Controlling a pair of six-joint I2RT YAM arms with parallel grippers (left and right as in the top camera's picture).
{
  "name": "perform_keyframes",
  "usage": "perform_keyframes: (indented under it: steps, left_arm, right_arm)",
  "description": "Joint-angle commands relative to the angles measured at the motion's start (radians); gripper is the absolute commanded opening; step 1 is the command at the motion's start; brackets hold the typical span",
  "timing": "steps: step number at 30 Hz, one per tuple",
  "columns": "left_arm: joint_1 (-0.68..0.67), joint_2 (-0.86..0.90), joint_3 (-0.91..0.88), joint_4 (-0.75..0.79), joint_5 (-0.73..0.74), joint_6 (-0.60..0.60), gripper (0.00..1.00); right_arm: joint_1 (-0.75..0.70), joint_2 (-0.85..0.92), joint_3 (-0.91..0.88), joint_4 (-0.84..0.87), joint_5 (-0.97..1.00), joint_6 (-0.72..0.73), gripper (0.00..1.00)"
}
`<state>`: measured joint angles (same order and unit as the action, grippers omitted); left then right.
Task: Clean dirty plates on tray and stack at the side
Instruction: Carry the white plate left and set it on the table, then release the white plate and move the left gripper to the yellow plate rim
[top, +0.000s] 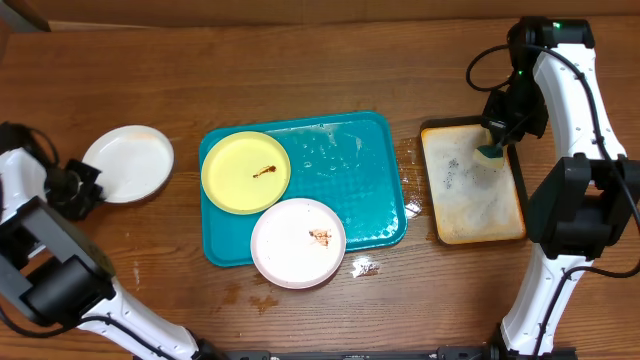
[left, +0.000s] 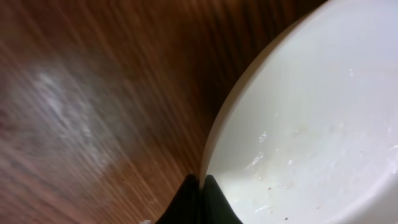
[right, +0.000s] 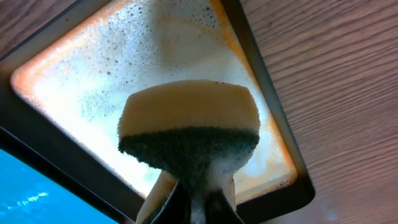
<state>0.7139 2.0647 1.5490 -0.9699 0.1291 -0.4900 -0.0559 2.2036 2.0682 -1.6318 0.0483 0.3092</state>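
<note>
Yellow plate (top: 246, 172): far-left corner of the tray (top: 365, 150), nearest the left arm.
Smeared white plate (top: 298, 243): overhanging the tray's near edge.
Left gripper (left: 200, 186): clamped on the rim of the side plate (top: 128, 163).
Right gripper (right: 198, 194): pinching the sponge (right: 189, 124), dirty plates to its left.

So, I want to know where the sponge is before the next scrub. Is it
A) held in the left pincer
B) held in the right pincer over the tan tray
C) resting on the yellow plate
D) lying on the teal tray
B: the right pincer is shut on the sponge, which hangs over the soapy tan tray.
</note>
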Motion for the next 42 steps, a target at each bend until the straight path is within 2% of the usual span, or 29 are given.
perform_keyframes:
  steps: [1,9,16,18,21,23,29,34,42]
  left_arm:
    - [0.036,-0.016,-0.008,0.001,-0.037,0.013,0.05]
    - [0.106,-0.016,-0.1,0.037,-0.027,0.017,0.05]
    - [0.082,-0.016,-0.214,0.111,-0.061,0.019,0.04]
    - [0.07,-0.016,-0.214,0.111,-0.07,0.023,0.11]
    - [0.06,-0.016,-0.213,0.11,-0.069,0.023,0.31]
    - [0.058,-0.016,-0.213,0.11,-0.069,0.023,0.39]
    - [0.058,-0.043,-0.211,0.107,-0.07,0.014,0.55]
    - [0.058,-0.13,-0.211,0.094,-0.073,0.011,0.6]
    - [0.048,-0.322,-0.211,-0.022,-0.073,-0.027,0.54]
  right_arm:
    - [0.013,-0.033,0.022,0.002,-0.006,-0.011,0.04]
    - [0.029,-0.033,0.022,0.003,-0.006,-0.011,0.04]
    - [0.044,-0.032,0.022,0.005,-0.006,-0.011,0.04]
    - [0.048,-0.032,0.022,0.005,-0.006,-0.011,0.04]
    - [0.05,-0.032,0.022,0.005,-0.006,-0.011,0.04]
    - [0.05,-0.032,0.022,0.005,-0.006,-0.011,0.04]
    - [0.049,-0.032,0.022,-0.001,-0.006,-0.026,0.04]
    - [0.05,-0.032,0.022,0.006,-0.006,-0.026,0.04]
    - [0.05,-0.032,0.022,0.005,-0.006,-0.03,0.04]
